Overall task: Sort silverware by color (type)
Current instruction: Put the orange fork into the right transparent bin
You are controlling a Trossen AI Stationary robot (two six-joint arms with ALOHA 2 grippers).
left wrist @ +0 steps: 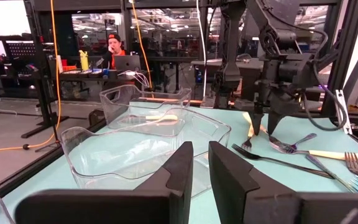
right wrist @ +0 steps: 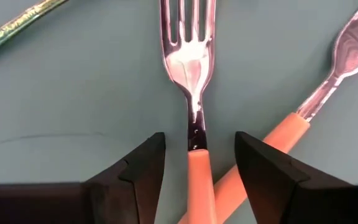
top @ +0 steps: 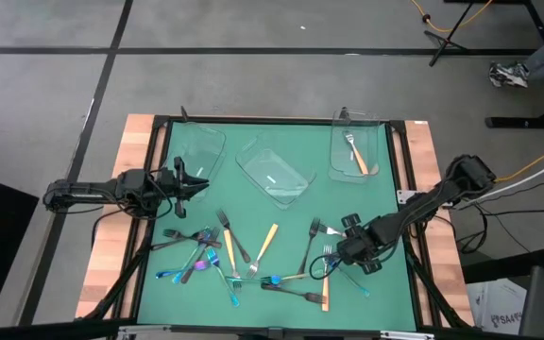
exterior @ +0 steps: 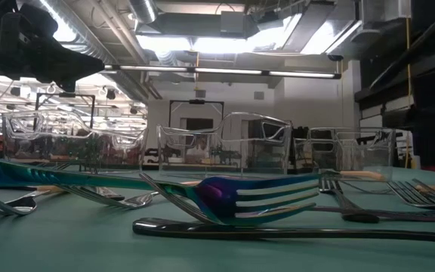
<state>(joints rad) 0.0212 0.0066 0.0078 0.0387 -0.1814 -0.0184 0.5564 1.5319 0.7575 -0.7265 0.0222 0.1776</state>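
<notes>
A: Right gripper [right wrist: 197,158] state?

B: Jaws spread, straddling the neck of an orange-handled fork [right wrist: 194,81] flat on the green mat [right wrist: 73,93]. No contact that I can see. The fork has a polished silver head and a matte orange handle, and its long axis runs straight along the gripper's line, tines pointing away from the wrist. A second orange-handled fork [right wrist: 347,56] crosses under it at an angle.

A: Where on the table?

B: From above, roughly 4 o'clock of the mat centre, right gripper [top: 336,253] over the loose pile of silverware [top: 244,260].

A: Left gripper [top: 199,183]?

B: Parked at about 9 o'clock, beside the left clear tray [top: 199,149]. There's a narrow gap between the fingers and nothing in it.

A: Trays?

B: Three, clear rigid plastic with rounded corners. The middle tray [top: 274,173] is skewed. The right tray [top: 355,144] holds one orange-handled fork, tines toward 12.

A: Pile breakdown?

B: Three finishes: glossy black, iridescent blue-purple, and silver with orange or tan handles. They're overlapping and pointing every which way, so I can't give an exact count per kind.
</notes>
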